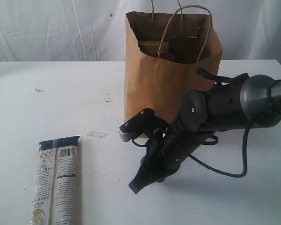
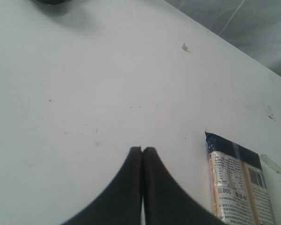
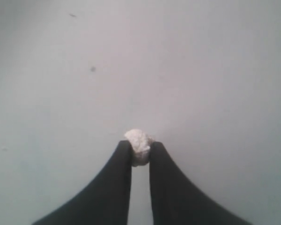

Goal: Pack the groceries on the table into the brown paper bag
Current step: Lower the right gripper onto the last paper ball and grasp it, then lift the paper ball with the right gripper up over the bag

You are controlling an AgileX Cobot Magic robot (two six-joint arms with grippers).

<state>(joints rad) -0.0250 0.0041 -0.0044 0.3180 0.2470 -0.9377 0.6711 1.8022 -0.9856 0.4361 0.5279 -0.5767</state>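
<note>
Kraft brown against white, with matte black.
The brown paper bag (image 1: 171,79) is plain kraft brown; the table (image 1: 61,93) is plain white. At near left, the long printed packet (image 1: 56,183) is cream with a navy top band, black print and a barcode. Both the left gripper (image 2: 142,151) and right gripper (image 3: 140,147) are black; the paper ball (image 3: 138,138) is white.

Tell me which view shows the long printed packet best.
The exterior view: the long printed packet lies flat on the table, with nearly its whole length visible. The left wrist view catches only one end of it; the right wrist view shows none of it.
</note>
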